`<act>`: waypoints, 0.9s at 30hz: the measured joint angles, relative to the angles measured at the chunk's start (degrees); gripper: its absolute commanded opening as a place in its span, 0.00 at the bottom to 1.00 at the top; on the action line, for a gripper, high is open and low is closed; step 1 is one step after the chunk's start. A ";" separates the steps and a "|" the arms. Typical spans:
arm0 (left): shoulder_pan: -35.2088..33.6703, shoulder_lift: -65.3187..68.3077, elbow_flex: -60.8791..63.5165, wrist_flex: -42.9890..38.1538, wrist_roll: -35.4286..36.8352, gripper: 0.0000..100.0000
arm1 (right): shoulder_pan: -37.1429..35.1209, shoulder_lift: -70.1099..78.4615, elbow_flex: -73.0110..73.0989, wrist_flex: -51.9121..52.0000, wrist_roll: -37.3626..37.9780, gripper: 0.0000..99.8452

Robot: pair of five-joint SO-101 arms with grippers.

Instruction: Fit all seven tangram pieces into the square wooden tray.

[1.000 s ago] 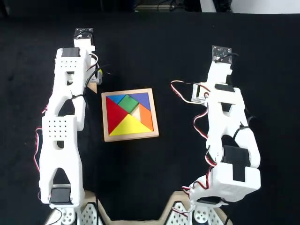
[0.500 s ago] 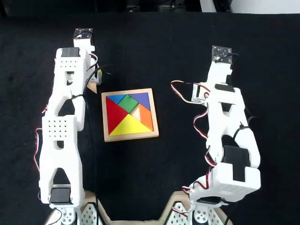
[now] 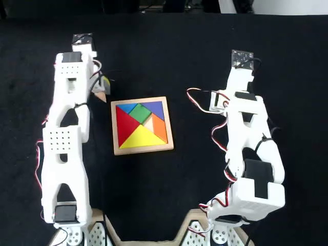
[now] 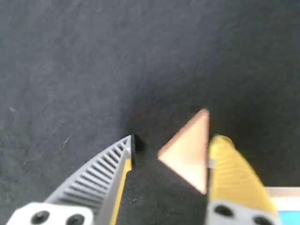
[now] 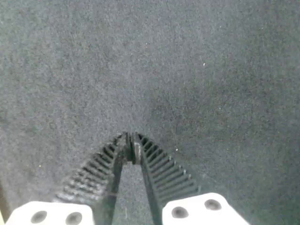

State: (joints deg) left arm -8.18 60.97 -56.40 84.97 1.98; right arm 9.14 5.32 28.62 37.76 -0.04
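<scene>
The square wooden tray (image 3: 142, 150) lies mid-table with red, yellow, blue, green, purple and orange pieces in it, and a bare triangular gap (image 3: 149, 121) between the green and orange ones. A small pale wooden triangle (image 3: 101, 96) rests on the black cloth just off the tray's far left corner. My left gripper (image 4: 174, 143) stands open around this triangle (image 4: 187, 152): the yellow finger (image 4: 227, 164) touches it and the grey finger (image 4: 119, 161) stays apart. A corner of the tray (image 4: 281, 191) shows beside the yellow finger. My right gripper (image 5: 130, 144) is shut over bare cloth, right of the tray.
Black cloth covers the table. The left arm (image 3: 66, 138) runs along the tray's left side and the right arm (image 3: 251, 143) stands well to its right. The arm bases (image 3: 148, 233) sit at the near edge.
The left arm has shifted a little toward the far left. The triangle, the tray and the right arm have stayed put.
</scene>
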 measured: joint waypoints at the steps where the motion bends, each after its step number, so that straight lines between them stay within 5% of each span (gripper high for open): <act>1: -0.18 0.00 0.00 0.62 0.00 0.31 | 0.00 0.00 0.00 0.00 0.00 0.01; 27: 1.32 0.44 -1.23 0.79 7.47 0.27 | 0.00 0.00 0.00 0.00 0.00 0.01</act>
State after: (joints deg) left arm -6.86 61.41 -57.63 85.76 9.45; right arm 9.14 5.32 28.62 37.76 -0.04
